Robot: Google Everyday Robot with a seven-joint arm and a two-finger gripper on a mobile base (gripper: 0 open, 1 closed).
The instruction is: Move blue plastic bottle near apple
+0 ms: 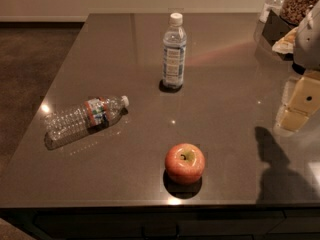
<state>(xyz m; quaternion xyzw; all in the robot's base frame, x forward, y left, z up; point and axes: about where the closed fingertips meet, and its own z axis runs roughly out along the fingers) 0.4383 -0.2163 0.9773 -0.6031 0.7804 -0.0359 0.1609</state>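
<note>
The blue plastic bottle [174, 51] stands upright toward the back middle of the dark countertop [230, 84]; it is clear, with a pale blue-and-white label and a white cap. The red apple [184, 163], with a yellowish patch around its stem, sits near the front edge, almost straight in front of the bottle and well apart from it. My gripper [299, 105] is at the right edge of the view above the counter. It is far to the right of both the bottle and the apple, and it holds nothing that I can see.
A ribbed clear bottle with a red-and-blue label [84, 120] lies on its side at the left. A dark box of snacks [280, 24] and another clear bottle [271, 4] stand at the back right corner. Carpeted floor [30, 69] lies beyond the counter's left edge.
</note>
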